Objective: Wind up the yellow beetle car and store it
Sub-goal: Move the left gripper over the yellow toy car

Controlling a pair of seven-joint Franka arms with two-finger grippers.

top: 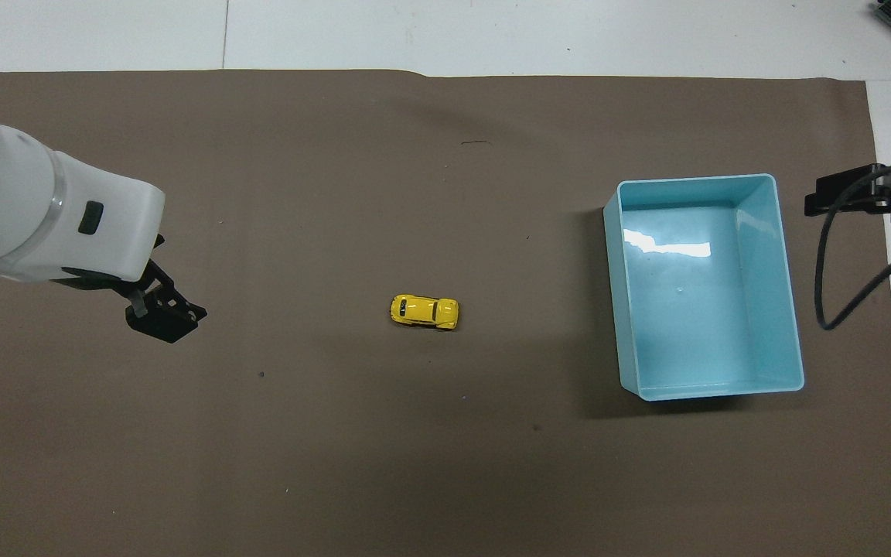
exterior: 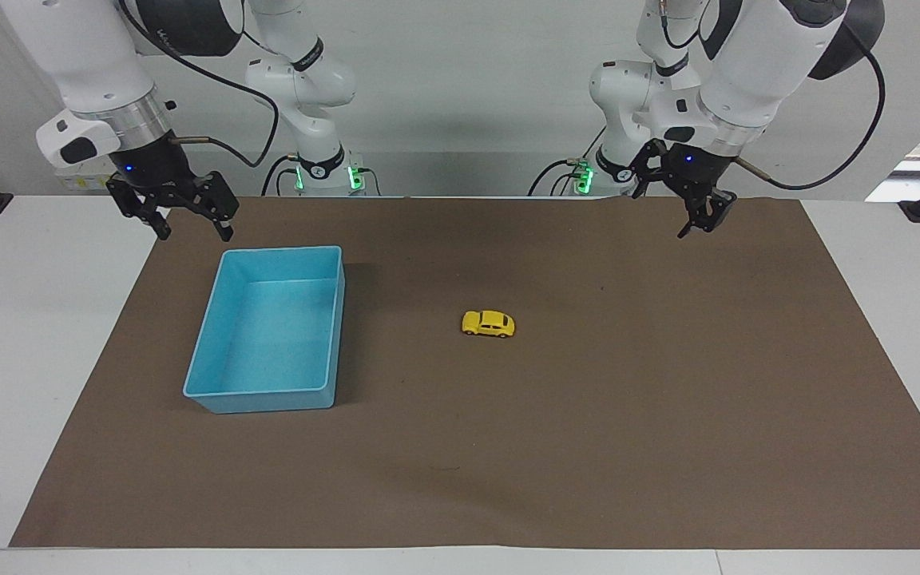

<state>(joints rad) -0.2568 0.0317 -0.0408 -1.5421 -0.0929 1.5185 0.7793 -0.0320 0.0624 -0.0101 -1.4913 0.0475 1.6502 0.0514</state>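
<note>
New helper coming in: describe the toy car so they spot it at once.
Find the brown mat. Near its middle, beside the blue bin toward the left arm's end, stands the car. It is tiny, bright yellow and rounded, the only loose thing there.

Your yellow beetle car (exterior: 488, 323) (top: 425, 311) sits upright on its wheels mid-mat, side-on to the robots, touching nothing.

Matt brown paper-like mat (exterior: 668, 415) over smooth white table (exterior: 29, 359); blue bin (top: 790, 309) glossy plastic with glare; yellow beetle car (top: 425, 311) shiny-bodied.
</note>
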